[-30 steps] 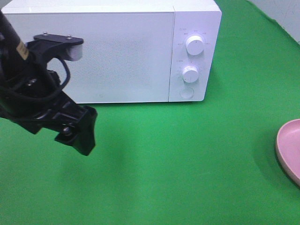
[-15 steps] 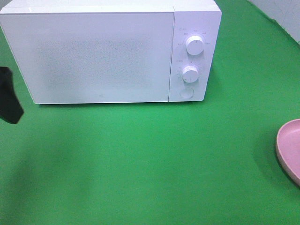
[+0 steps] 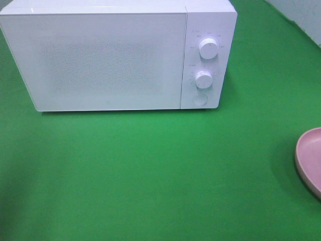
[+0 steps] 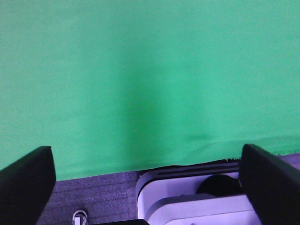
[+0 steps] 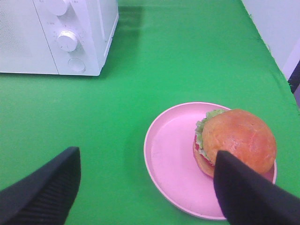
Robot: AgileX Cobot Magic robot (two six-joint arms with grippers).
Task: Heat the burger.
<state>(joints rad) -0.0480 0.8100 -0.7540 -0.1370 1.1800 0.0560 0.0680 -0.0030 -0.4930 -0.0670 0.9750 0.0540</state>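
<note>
The burger [image 5: 236, 140] has a glossy, golden-brown domed bun, smooth and round, with a frill of green lettuce and a sliver of red tomato peeping out below it. It sits on the pink plate [image 5: 171, 159], toward the plate's side farther from the microwave [image 3: 120, 55]. The plate is round, matte and shallow, with a low raised rim; in the high view only an arc of it shows at the frame's edge, well apart from the microwave and nearer the camera.

The microwave is a white, boxy appliance with rounded corners. Its door [image 3: 100, 60] is flat, shut, and finely speckled across the window area. Beside the door, a plain panel carries two round white knobs, upper knob [image 3: 208, 48] above lower knob [image 3: 203, 79], and a flat round button [image 3: 200, 99] beneath them.

Everything rests on a green cloth [image 3: 160, 170], smooth and felt-like, lying flat around the microwave. Past the cloth's edge the left wrist view shows dark grey ribbed flooring and a white machine base [image 4: 197, 199].

The left gripper [image 4: 147, 185] hangs over the cloth's edge, black fingers spread wide with nothing between them. The right gripper [image 5: 147, 187] hovers near the plate, its ridged black fingers [image 5: 44, 190] also spread wide, holding nothing
</note>
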